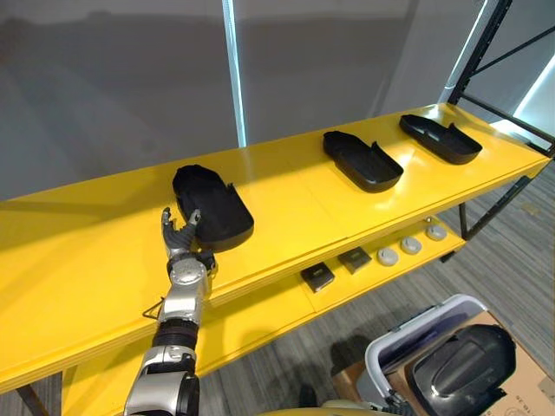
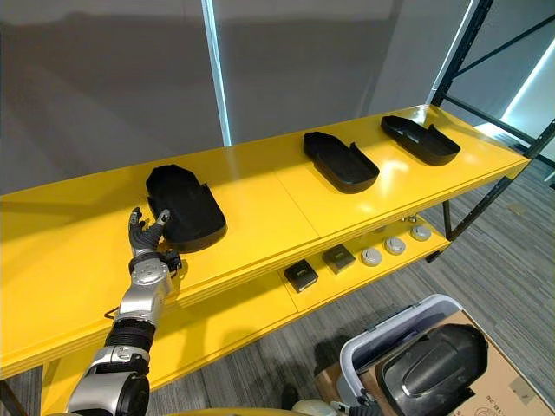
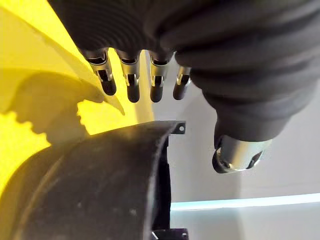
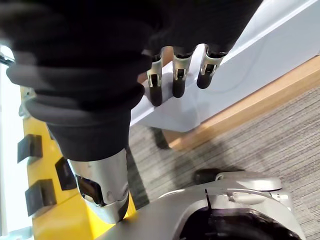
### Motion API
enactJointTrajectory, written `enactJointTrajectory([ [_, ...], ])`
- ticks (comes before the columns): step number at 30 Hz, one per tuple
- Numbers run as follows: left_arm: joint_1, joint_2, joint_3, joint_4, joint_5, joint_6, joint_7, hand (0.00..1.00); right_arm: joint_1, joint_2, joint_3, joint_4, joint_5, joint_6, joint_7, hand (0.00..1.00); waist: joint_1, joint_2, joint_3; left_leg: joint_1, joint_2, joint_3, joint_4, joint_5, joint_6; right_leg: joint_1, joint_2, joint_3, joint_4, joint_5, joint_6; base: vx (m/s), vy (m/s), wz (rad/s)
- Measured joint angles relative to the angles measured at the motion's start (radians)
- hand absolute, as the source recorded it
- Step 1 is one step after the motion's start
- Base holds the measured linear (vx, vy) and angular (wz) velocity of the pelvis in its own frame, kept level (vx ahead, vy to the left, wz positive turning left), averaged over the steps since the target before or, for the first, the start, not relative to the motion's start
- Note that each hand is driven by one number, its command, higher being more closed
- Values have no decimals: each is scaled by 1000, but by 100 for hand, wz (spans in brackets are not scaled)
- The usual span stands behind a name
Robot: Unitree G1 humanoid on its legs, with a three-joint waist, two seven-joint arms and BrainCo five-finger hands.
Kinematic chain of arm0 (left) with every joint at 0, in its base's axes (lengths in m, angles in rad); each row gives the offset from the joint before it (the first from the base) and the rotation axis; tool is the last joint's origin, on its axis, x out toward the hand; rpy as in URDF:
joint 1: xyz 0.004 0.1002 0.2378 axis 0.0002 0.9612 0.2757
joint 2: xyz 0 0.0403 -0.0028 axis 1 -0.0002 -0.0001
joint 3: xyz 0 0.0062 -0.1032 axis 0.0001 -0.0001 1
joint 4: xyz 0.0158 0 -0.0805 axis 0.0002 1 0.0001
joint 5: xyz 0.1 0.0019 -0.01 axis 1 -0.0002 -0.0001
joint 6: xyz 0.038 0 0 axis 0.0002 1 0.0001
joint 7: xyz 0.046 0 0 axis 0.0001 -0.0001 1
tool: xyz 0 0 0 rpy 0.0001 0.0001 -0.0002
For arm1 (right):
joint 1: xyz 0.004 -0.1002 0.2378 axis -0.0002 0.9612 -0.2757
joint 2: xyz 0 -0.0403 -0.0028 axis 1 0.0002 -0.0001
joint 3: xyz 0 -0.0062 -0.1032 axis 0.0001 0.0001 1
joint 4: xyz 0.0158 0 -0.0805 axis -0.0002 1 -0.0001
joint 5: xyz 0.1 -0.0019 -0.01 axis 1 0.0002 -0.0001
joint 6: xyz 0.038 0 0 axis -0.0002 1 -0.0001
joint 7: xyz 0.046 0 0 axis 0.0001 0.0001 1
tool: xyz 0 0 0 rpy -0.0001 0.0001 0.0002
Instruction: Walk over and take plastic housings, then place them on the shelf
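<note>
Three plastic housings lie well apart on the upper shelf: the leftmost housing, a middle housing and a rightmost housing. A fourth housing lies on a cardboard box at the white bin down at the lower right. The left hand is by far the nearer one, at the near left rim of the leftmost housing, its fingers straight and spread, curled round nothing; whether they touch the rim cannot be told. That housing lies just ahead and to the right of the fingertips, its long axis slanting from far left to near right. The right hand hangs low beside the bin, fingers relaxed and empty. On the lower shelf rest at least three black blocks and three pale discs.
</note>
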Motion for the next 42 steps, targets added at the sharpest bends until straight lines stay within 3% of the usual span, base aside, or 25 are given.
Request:
enactJointTrajectory([
  [5, 163, -26, -93, -187, 152, -14, -7, 0, 2, -1, 0, 8, 3, -7, -1, 0, 7, 5, 3, 10, -6, -9, -6, -1, 1, 11, -6, -7, 0, -5, 6, 8, 24, 6],
  [6, 199, -26, -125, -209, 185, -19, -14, 100, 3, -1, 0, 8, 3, -9, -1, 0, 7, 5, 3, 10, -7, -12, -6, -1, 2, 12, -7, -9, 0, -5, 6, -35, 14, 9],
  [14, 352, -23, -303, -242, 446, -82, -120, 100, 9, -3, 0, 19, 3, -39, 0, 0, 8, 9, 6, -8, -4, -14, 3, -11, 3, 1, -9, -14, 7, -21, 12, -53, -6, 2],
  [19, 385, -22, -339, -242, 515, -94, -138, 100, 9, -6, 2, 30, 4, -45, 0, 0, 8, 9, 5, -14, 0, -13, 3, -13, 5, -7, -5, -14, 7, -24, 11, 0, 0, 0],
  [42, 329, -4, -373, -57, 552, -73, -176, 100, 3, -10, 10, 36, 1, -44, -1, 0, 4, 9, -6, -32, 7, 17, 10, -7, 6, -33, 3, 5, 4, -12, 2, -20, -1, -3],
])
